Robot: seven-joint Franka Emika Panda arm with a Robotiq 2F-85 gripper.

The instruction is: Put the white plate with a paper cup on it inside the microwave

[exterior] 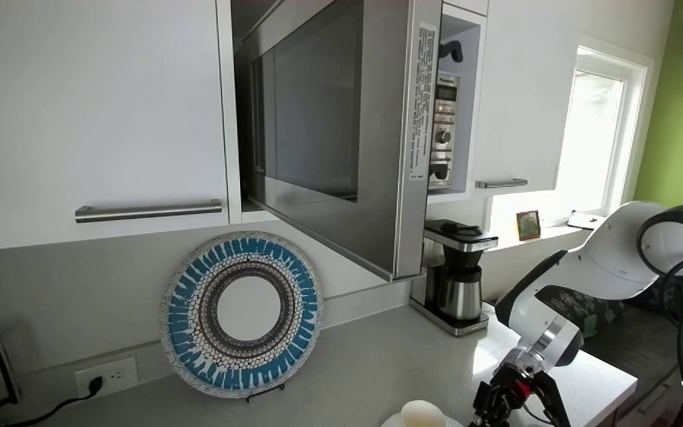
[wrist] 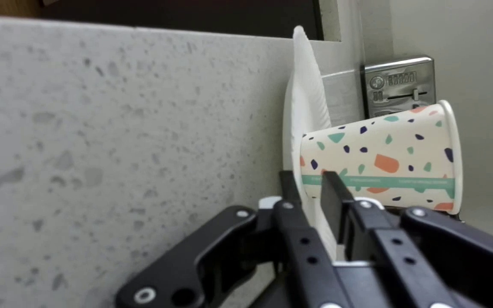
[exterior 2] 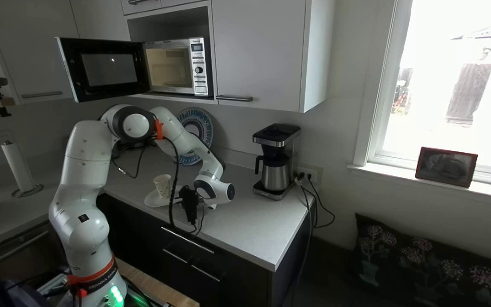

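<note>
Under the cup (wrist: 379, 158) the plate (wrist: 308, 98) is set; near the cup's base its rim appears straddled edge-on by the gripper (wrist: 310, 184), jaws parted; only closing seems needed.

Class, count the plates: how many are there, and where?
2: the white plate under the paper cup, and the blue-patterned plate propped by the wall. Others may be hidden.
</note>
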